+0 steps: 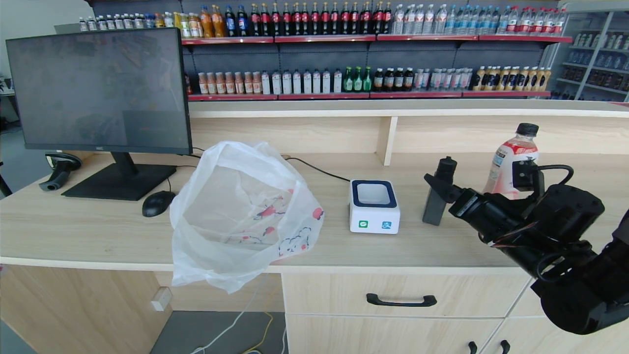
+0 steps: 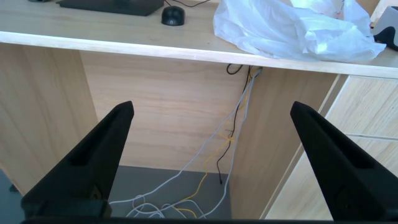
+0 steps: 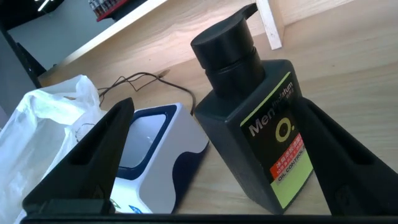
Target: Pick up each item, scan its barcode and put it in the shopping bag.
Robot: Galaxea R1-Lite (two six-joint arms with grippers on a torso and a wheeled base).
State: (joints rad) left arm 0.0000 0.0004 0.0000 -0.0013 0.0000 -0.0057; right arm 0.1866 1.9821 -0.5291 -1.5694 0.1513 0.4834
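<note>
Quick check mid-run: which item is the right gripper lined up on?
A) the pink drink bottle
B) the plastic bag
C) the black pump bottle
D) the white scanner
C: in the right wrist view the open right gripper straddles the black pump bottle, which stands upright on the counter beside the white scanner; the pink drink bottle stands farther back.

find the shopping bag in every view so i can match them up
Head view: shopping bag at the front edge of the counter, between mouse and white scanner.
Left wrist view: bag on the counter, near the mouse.
Right wrist view: bag just left of the scanner.
Shared landmark: scanner in head and right wrist views, mouse in head and left wrist.
</note>
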